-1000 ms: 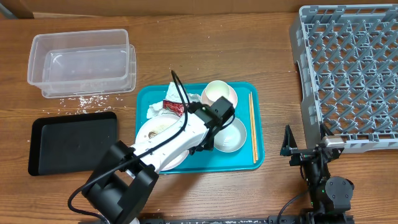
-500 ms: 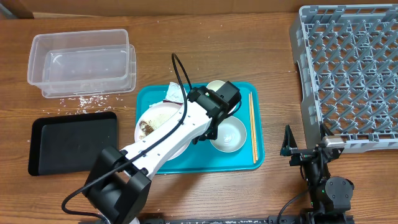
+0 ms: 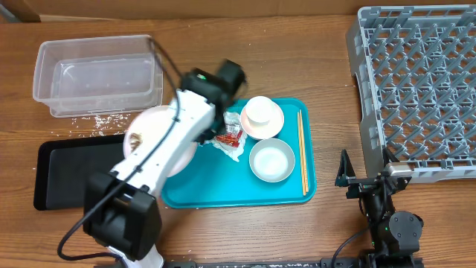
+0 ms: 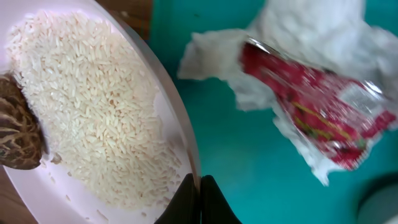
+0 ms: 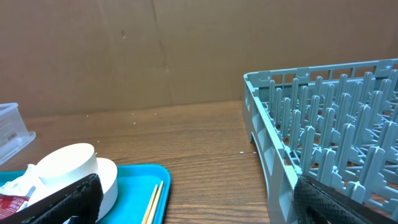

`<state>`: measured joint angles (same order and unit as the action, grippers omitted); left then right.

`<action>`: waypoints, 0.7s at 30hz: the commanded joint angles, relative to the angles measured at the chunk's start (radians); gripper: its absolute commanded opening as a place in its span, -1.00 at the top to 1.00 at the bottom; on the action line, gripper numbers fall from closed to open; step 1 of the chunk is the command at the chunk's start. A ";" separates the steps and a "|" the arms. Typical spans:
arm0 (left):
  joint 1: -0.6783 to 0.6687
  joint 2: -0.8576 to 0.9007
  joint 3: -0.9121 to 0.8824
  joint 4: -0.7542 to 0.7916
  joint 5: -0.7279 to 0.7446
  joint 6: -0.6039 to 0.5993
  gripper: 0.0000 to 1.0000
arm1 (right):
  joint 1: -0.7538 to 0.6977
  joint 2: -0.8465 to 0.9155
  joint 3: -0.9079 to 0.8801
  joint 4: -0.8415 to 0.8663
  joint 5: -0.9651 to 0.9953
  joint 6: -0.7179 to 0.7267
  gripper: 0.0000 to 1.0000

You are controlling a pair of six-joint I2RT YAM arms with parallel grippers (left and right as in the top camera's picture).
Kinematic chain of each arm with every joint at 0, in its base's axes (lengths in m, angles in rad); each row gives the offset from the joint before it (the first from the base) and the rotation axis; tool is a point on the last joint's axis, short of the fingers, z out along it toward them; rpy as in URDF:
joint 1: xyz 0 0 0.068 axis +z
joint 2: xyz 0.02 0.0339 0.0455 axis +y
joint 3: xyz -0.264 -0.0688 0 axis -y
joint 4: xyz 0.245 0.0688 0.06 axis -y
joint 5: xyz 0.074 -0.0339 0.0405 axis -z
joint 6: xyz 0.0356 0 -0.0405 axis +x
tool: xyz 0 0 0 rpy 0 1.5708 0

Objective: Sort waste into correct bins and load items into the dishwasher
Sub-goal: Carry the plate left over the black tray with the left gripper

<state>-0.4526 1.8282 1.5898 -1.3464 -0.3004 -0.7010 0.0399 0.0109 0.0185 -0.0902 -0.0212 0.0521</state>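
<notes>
1. The round white plate (image 4: 169, 106) is gripped at its rim by the closed left claw (image 4: 199, 199) and is held over the left edge of the teal tray (image 4: 217, 162), beside the black tray (image 3: 82, 171).
2. Rice grains (image 4: 93, 118) and a brown food scrap (image 4: 18, 134) are carried on the plate.
3. The red wrapper (image 4: 311, 118) and the napkin (image 4: 217, 56) are seen lying on the teal tray.
4. The right claw (image 3: 364, 173) is held wide open and empty, near the dish rack (image 3: 416, 82).

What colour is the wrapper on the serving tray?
Wrapper: red with yellowish print; left wrist view shows it best.
</notes>
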 commanded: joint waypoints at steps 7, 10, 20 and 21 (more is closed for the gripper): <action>0.300 0.008 0.025 -0.003 0.073 0.004 0.92 | -0.003 -0.008 -0.010 0.006 0.005 0.001 -1.00; 0.379 0.008 0.025 0.002 0.142 0.039 0.91 | -0.003 -0.008 -0.010 0.006 0.005 0.001 -1.00; 0.578 0.008 0.025 0.048 0.456 0.208 0.92 | -0.003 -0.008 -0.010 0.006 0.005 0.001 -0.99; 0.599 0.008 0.025 0.050 0.485 0.219 0.92 | -0.003 -0.008 -0.010 0.006 0.005 0.001 -1.00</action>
<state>0.0925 1.8294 1.5909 -1.2999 0.0368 -0.5583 0.0399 0.0109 0.0185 -0.0902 -0.0212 0.0521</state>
